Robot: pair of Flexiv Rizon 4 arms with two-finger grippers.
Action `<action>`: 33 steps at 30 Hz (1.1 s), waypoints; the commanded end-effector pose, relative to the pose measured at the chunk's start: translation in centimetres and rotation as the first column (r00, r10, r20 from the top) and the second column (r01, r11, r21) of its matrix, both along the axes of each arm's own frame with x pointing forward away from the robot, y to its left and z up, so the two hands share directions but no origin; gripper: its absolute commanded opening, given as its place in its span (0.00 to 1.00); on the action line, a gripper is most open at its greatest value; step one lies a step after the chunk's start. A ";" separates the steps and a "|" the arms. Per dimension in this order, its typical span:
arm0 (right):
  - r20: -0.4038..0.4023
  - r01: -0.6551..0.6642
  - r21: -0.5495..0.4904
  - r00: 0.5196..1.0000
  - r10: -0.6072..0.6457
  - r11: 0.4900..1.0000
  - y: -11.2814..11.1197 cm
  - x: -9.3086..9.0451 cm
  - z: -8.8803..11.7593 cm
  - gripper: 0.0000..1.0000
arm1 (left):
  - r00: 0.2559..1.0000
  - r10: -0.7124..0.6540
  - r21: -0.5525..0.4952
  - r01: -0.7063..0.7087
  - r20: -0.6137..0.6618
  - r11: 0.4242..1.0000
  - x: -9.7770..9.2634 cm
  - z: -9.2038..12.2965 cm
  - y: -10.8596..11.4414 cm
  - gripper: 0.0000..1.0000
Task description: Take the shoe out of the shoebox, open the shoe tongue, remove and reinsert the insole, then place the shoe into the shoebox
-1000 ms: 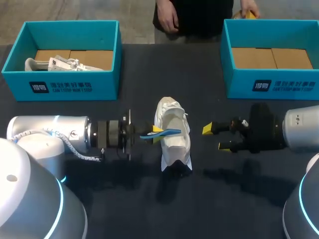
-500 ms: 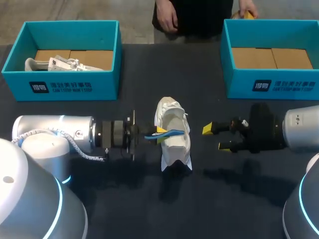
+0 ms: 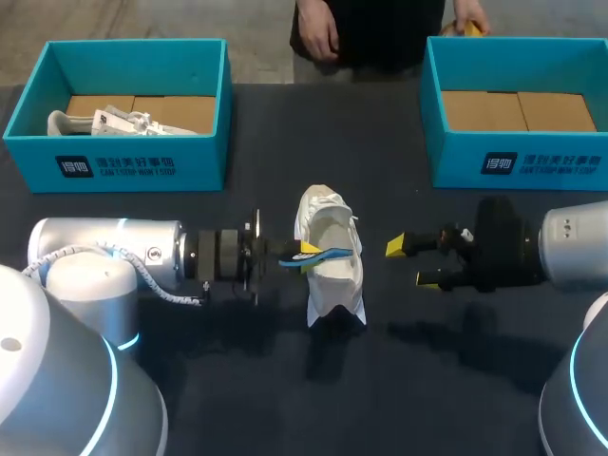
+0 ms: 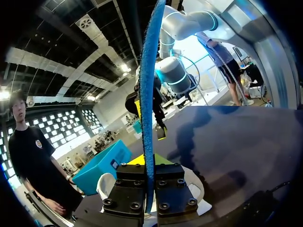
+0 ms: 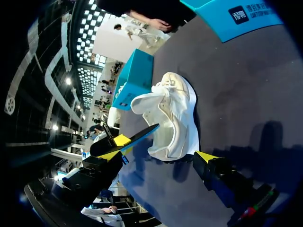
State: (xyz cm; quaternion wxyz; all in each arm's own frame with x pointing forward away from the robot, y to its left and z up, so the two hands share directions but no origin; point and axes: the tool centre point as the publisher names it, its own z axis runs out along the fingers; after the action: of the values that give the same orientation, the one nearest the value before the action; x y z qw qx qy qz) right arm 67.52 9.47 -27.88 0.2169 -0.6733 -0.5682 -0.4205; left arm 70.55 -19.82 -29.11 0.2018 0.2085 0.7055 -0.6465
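Even overhead light from about 12 o'clock fills the head view. The shoe (image 3: 332, 256), left arm (image 3: 104, 252) and right arm (image 3: 570, 249) each throw a soft shadow toward 6 o'clock on the dark, matte table (image 3: 237, 389). In the left wrist view the insole (image 4: 149, 94) stands backlit and the table carries a pale sheen; in the right wrist view the white shoe shows very bright.

left end effector (image 3: 304, 253): level, clamped on insole (image 3: 332, 253) | right end effector (image 3: 415, 262): slanted down, fingers apart
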 end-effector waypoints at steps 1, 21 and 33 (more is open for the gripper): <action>-0.001 0.003 -0.003 1.000 -0.003 1.000 0.1 -0.1 0.1 1.00 | 1.000 -0.005 0.000 0.005 0.000 1.000 0.4 -0.4 -0.6 0.00; -0.001 0.003 -0.003 1.000 -0.003 1.000 0.1 -0.1 0.1 1.00 | 1.000 -0.014 0.000 0.014 -0.008 1.000 0.5 -1.1 -1.9 0.00; -0.001 0.003 -0.003 1.000 -0.003 1.000 0.1 -0.1 0.1 1.00 | 1.000 0.000 0.029 -0.001 0.026 1.000 1.4 -2.0 -1.6 0.00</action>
State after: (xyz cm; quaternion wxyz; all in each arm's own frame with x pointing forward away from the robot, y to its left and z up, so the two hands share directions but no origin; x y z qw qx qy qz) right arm 67.52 9.47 -27.88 0.2169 -0.6733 -0.5682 -0.4205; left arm 71.88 -21.25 -31.00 0.2085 0.2196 0.7113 -0.6343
